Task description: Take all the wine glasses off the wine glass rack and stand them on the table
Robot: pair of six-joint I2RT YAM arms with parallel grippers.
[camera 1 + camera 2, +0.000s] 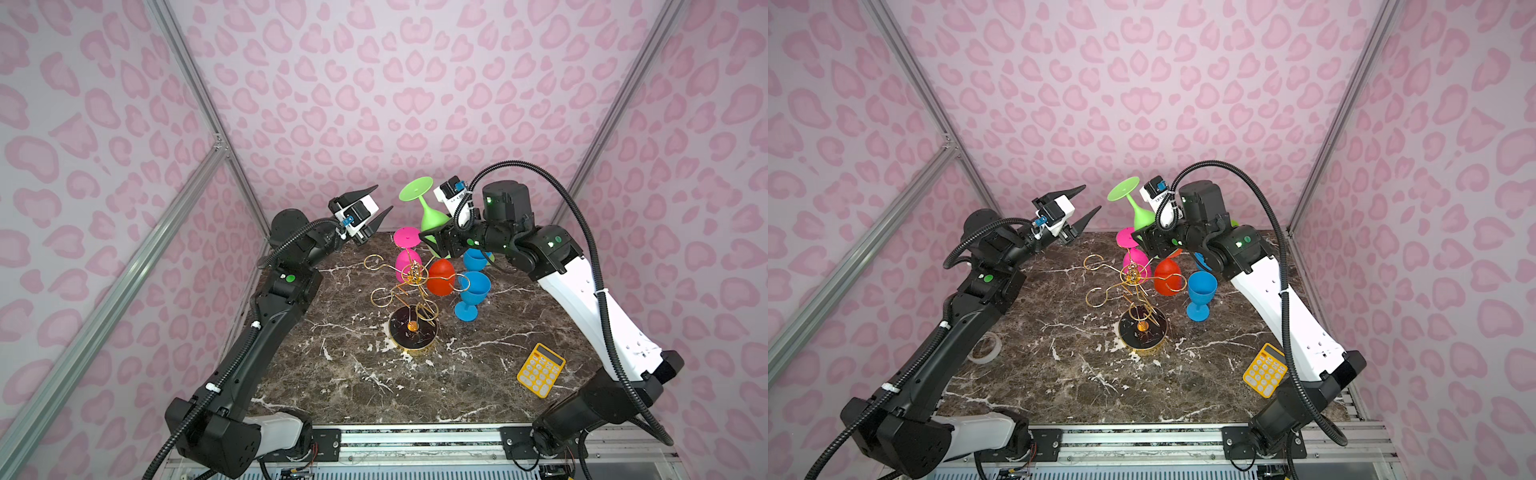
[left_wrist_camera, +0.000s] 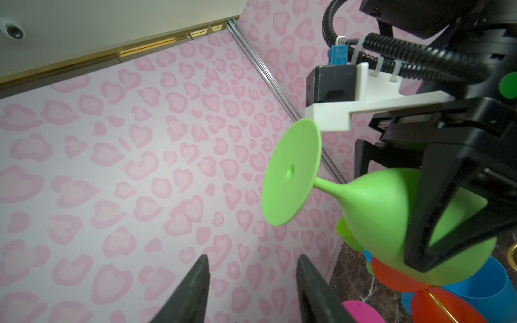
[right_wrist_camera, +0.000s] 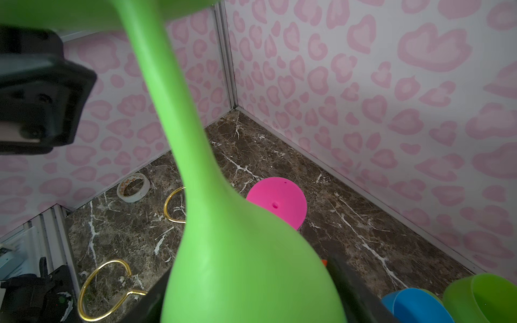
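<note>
Behind the rack [image 1: 419, 338], the green glass [image 1: 429, 218] hangs clear.

Inspector: Surface?
Clerk: Table [image 1: 374, 386], dark brown marble, white veining.
Inspector: Items resting on it?
Clerk: Wine glass rack [image 1: 415, 338] on its round black base, mid-table. Blue glass [image 1: 471, 293] upright, between it and the right edge. Second blue glass [image 1: 473, 259] behind, foot hidden. Yellow calculator [image 1: 540, 370] flat near the front right corner. Tape roll [image 1: 984, 348] flat at the left edge.
</note>
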